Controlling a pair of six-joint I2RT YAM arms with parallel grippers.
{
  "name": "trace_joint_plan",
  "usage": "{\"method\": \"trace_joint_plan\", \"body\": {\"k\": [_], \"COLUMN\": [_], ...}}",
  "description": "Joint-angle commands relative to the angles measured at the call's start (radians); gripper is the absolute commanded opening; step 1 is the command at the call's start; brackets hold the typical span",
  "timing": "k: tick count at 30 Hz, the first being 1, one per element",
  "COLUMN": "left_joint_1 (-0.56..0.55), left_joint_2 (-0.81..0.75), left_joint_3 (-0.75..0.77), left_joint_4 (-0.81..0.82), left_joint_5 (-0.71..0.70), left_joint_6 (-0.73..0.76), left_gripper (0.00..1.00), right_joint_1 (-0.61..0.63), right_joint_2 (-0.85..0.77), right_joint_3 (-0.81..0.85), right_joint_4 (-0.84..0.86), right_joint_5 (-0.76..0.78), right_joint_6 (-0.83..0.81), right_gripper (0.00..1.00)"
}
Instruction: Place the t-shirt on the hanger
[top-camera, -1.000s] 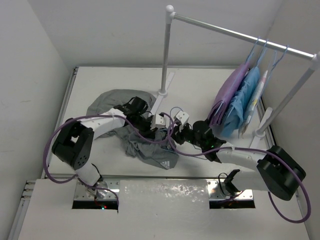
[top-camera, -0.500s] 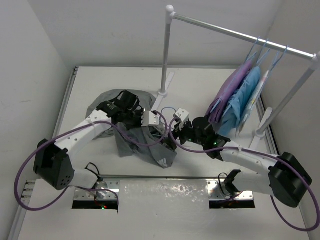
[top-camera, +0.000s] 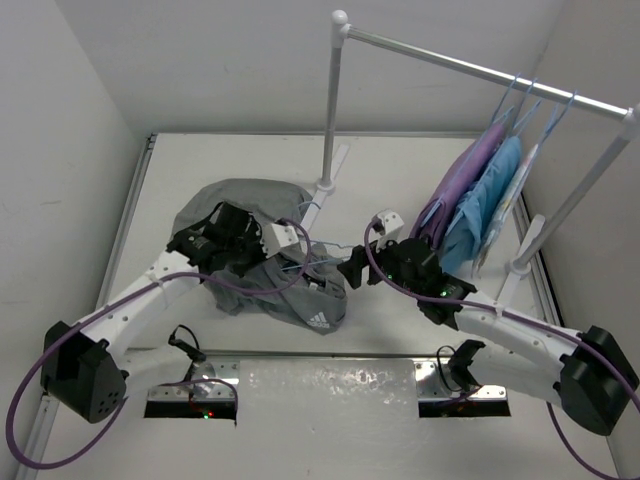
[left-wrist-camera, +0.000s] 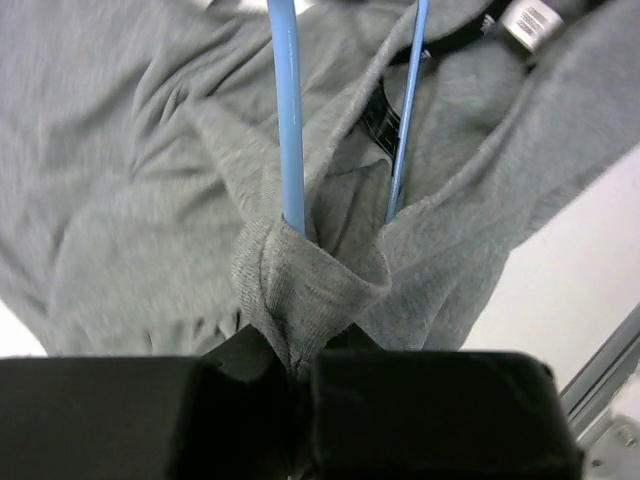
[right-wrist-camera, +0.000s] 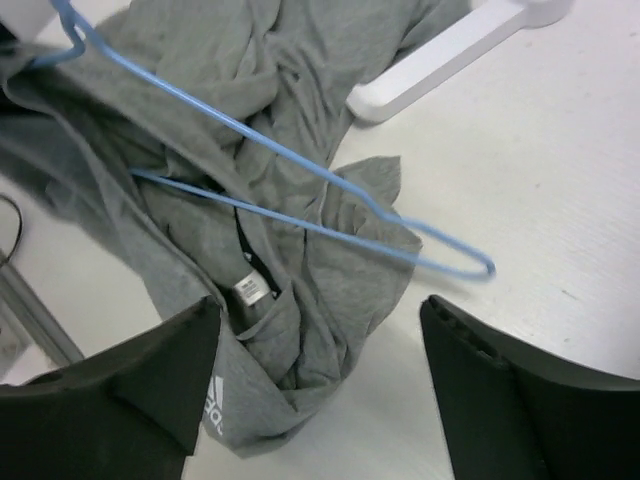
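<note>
Worktop (top-camera: 200, 160) holds limp t-shirt (top-camera: 245, 195) tangled with thin hanger (left-wrist-camera: 289, 110); left jaws clamp fabric, right jaws apart; collar seems best grab.

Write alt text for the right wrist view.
A crumpled grey t-shirt lies on the white table with a light-blue wire hanger partly tucked into it, one corner poking out past the fabric. The right gripper hovers above, jaws open and empty; a white rack foot sits beyond.
</note>
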Motion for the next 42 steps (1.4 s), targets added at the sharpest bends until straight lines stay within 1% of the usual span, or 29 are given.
{"method": "trace_joint_plan", "body": {"k": [1, 2, 3, 5, 6, 7, 9, 11, 15, 17, 22, 23, 25, 26, 27, 28, 29, 30, 31, 32, 33, 34, 35, 36, 37, 38, 40, 42], "left_joint_1": [0.007, 0.008, 0.008, 0.008, 0.008, 0.008, 0.008, 0.008, 0.008, 0.008, 0.008, 0.008, 0.008, 0.010, 0.010, 0.011, 0.018, 0.025, 0.033, 0.071, 0.099, 0.125, 0.160, 0.165, 0.165, 0.165, 0.165, 0.165], "left_joint_2": [-0.079, -0.094, -0.111, -0.108, -0.105, -0.103, -0.096, -0.087, -0.077, -0.080, -0.079, -0.079, -0.079, -0.079, -0.079, -0.077, -0.076, -0.074, -0.074, -0.076, -0.083, -0.105, -0.116, -0.122, -0.131, -0.133, -0.136, -0.131], "left_joint_3": [-0.045, -0.053, -0.060, -0.062, -0.062, -0.069, -0.076, -0.079, -0.077, -0.073, -0.068, -0.069, -0.077, -0.083, -0.083, -0.082, -0.082, -0.076, -0.071, -0.066, -0.054, -0.050, -0.034, -0.024, -0.013, 0.007, 0.016, 0.019], "left_joint_4": [0.112, 0.118, 0.118, 0.118, 0.118, 0.127, 0.133, 0.136, 0.143, 0.141, 0.135, 0.138, 0.152, 0.158, 0.159, 0.161, 0.164, 0.172, 0.172, 0.167, 0.143, 0.123, 0.071, 0.036, 0.002, -0.062, -0.109, -0.137], "left_joint_5": [-0.116, -0.120, -0.112, -0.100, -0.095, -0.097, -0.094, -0.092, -0.089, -0.087, -0.077, -0.074, -0.086, -0.093, -0.095, -0.095, -0.112, -0.130, -0.155, -0.172, -0.160, -0.137, -0.094, -0.075, -0.030, 0.009, 0.079, 0.077], "left_joint_6": [-0.176, -0.191, -0.197, -0.211, -0.214, -0.216, -0.217, -0.224, -0.227, -0.228, -0.228, -0.228, -0.225, -0.227, -0.225, -0.228, -0.233, -0.239, -0.236, -0.221, -0.196, -0.131, -0.101, -0.072, -0.025, -0.001, 0.064, 0.103], "left_gripper": [0.00, 0.00, 0.00, 0.00, 0.00, 0.00, 0.00, 0.00, 0.00, 0.00, 0.00, 0.00, 0.00, 0.00, 0.00, 0.00, 0.00, 0.00, 0.00, 0.00, 0.00, 0.00, 0.00, 0.00, 0.00, 0.00, 0.00, 0.00], "right_joint_1": [0.004, 0.009, 0.015, 0.041, 0.052, 0.064, 0.110, 0.139, 0.145, 0.145, 0.145, 0.145, 0.145, 0.145, 0.145, 0.147, 0.145, 0.145, 0.144, 0.136, 0.124, 0.083, 0.054, 0.009, -0.005, -0.014, -0.033, -0.040], "right_joint_2": [-0.007, 0.005, 0.041, 0.085, 0.108, 0.151, 0.194, 0.272, 0.403, 0.458, 0.559, 0.587, 0.613, 0.637, 0.650, 0.661, 0.668, 0.659, 0.636, 0.603, 0.566, 0.482, 0.445, 0.414, 0.362, 0.340, 0.288, 0.245], "right_joint_3": [0.015, 0.018, 0.018, 0.023, 0.021, 0.021, 0.032, 0.058, 0.108, 0.113, 0.139, 0.130, 0.119, 0.113, 0.112, 0.110, 0.105, 0.092, 0.066, -0.024, -0.069, -0.100, -0.112, -0.102, -0.088, -0.071, -0.065, -0.056], "right_joint_4": [0.044, 0.067, 0.094, 0.116, 0.134, 0.172, 0.202, 0.207, 0.254, 0.294, 0.320, 0.337, 0.360, 0.368, 0.384, 0.394, 0.400, 0.400, 0.404, 0.426, 0.456, 0.441, 0.405, 0.292, 0.245, 0.208, 0.182, 0.129], "right_joint_5": [0.087, 0.084, 0.078, 0.077, 0.075, 0.078, 0.110, 0.113, 0.098, 0.100, 0.149, 0.159, 0.192, 0.192, 0.184, 0.152, 0.135, 0.130, 0.197, 0.240, 0.277, 0.302, 0.311, 0.314, 0.322, 0.342, 0.351, 0.405], "right_joint_6": [0.149, 0.166, 0.185, 0.208, 0.229, 0.238, 0.257, 0.263, 0.297, 0.305, 0.305, 0.303, 0.317, 0.332, 0.335, 0.338, 0.347, 0.363, 0.386, 0.413, 0.421, 0.424, 0.401, 0.381, 0.360, 0.319, 0.288, 0.266], "right_gripper": [0.73, 0.68, 0.60, 0.52, 0.44, 0.42, 0.41, 0.41, 0.42, 0.45, 0.44, 0.40, 0.36, 0.33, 0.32, 0.29, 0.20, 0.00, 0.00, 0.00, 0.00, 0.00, 0.00, 0.00, 0.00, 0.00, 0.00, 0.00]}}
